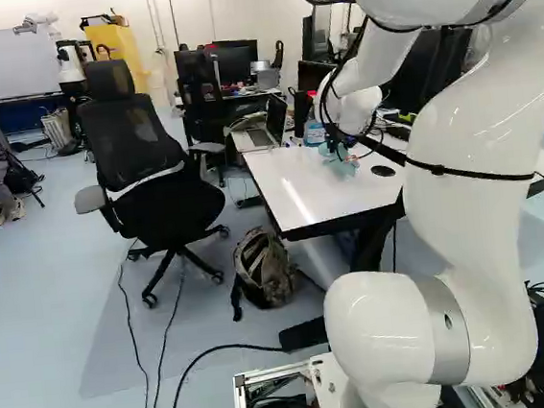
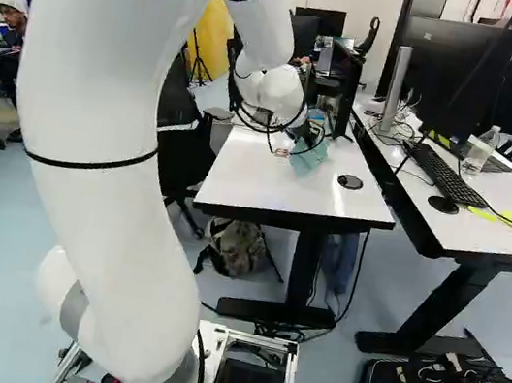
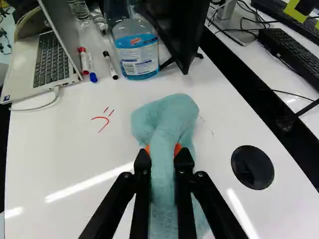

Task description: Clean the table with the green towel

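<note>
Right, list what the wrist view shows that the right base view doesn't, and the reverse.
Only the wrist view: red marks drawn on the table and the markers by the laptop.
Only the right base view: the backpack and the table leg.
Both: the table, the round black disc and the towel, gripped by the hand.

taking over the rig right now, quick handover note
Gripper: fingers shut on the green cloth towel.
Where: towel over the white tabletop; red pen marks between it and the open silver laptop.
Done: towel gripped; can't tell whether any wiping has happened.
Left: wipe off the red marks and faint smudges beyond the towel.
</note>
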Controlling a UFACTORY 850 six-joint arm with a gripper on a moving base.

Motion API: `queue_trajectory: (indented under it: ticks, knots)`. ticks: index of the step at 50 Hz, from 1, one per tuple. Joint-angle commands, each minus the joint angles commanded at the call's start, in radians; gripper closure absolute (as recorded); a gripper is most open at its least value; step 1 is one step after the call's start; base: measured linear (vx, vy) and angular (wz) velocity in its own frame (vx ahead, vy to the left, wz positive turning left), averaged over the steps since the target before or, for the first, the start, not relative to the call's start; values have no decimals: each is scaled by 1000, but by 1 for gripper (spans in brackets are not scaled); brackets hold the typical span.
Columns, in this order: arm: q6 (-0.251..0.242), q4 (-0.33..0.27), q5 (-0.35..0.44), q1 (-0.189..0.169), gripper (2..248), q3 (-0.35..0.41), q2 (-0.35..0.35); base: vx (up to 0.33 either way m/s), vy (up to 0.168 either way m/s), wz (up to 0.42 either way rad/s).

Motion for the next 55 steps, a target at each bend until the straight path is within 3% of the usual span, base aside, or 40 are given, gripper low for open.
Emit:
queue_trajectory:
  ticks: [23,41,55]
  knots:
    - [0,0,0,56,197,84,120,0,0,0]
    - [0,0,-2,29,197,166,198,0,0,0]
    - [0,0,-2,19,197,189,221,0,0,0]
